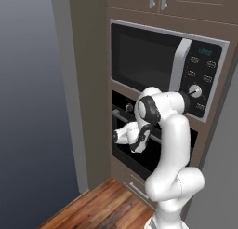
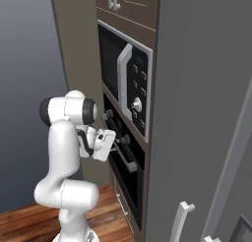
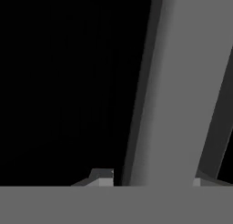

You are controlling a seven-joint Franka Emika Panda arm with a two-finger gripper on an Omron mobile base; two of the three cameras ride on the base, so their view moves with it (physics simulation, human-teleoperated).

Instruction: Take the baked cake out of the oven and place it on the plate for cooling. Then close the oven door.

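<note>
Here, the black built-in wall oven [image 1: 139, 144] sat mid-frame, its wide black glass door [image 2: 125, 174] shut. The pincer [image 3: 150, 182] straddled the long silver bar handle [image 3: 175, 91], fingertips spread either side; whether they pressed it I could not tell.

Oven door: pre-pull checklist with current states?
1. Oven door shut, not yet pulled: ok; it sits flush in both base views.
2. Pincer straddles the handle: ok; in the hand view the bar runs up between the two tips.
3. Fingers closed on the handle: cannot tell; only the tips show.
4. Hand on the oven, not the microwave: ok; the hand is below the microwave.
5. Room for the door to drop: not ok; the arm stands right in front of it.
6. Cake and plate located: cannot tell.
</note>
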